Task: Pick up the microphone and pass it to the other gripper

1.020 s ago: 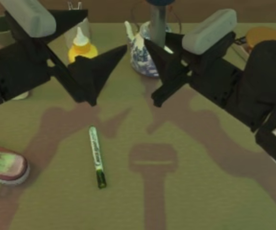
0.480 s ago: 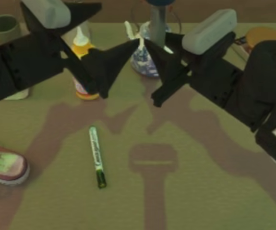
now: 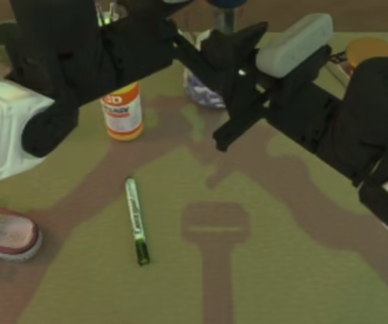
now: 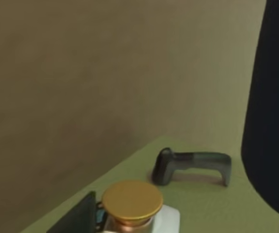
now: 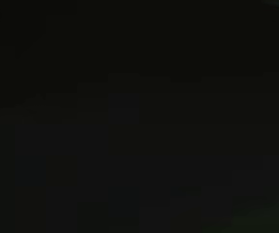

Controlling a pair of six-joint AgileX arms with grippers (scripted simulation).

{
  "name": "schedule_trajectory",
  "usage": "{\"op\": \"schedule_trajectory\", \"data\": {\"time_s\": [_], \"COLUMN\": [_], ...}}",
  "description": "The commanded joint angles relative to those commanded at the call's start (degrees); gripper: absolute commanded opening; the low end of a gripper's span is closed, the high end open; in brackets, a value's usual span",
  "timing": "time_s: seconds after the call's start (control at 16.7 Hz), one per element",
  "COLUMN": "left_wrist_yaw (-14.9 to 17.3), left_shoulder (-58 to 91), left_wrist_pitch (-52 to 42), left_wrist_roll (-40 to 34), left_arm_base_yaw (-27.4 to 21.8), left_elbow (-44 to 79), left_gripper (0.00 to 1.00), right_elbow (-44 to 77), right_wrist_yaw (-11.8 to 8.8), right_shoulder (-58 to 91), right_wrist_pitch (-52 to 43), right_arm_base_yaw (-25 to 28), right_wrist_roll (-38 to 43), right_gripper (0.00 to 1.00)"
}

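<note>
While slanting in from the table's right, holds the microphone upright at the far edge in the right gripper; close alongside, left gripper, opening impossible to tell.

One marker, one bottle, two claws.

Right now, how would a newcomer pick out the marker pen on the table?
In the top view, start at the green table and find the upright orange-labelled bottle left of centre. Below it in that view lies the marker pen. It is the only long thin thing there, green and white, lying flat and touching nothing.
</note>
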Motion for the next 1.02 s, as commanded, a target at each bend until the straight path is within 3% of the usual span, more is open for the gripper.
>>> {"op": "schedule_trajectory", "data": {"time_s": [0.24,1.02], "left_wrist_yaw": [-0.3,-0.3], "left_shoulder": [0.45,0.45], "left_wrist_pitch": [0.12,0.12], "left_wrist_roll": [-0.02,-0.02], "left_arm_base_yaw": [-0.31,-0.31], "left_elbow": [0.44,0.44], "left_gripper": [1.0,0.02], "right_elbow": [0.0,0.0], "right_wrist_yaw": [0.0,0.0], "right_shoulder": [0.0,0.0], "right_wrist_pitch": [0.0,0.0], "right_arm_base_yaw": [0.0,0.0], "right_wrist_roll": [0.0,0.0], "right_gripper": [0.0,0.0]}}
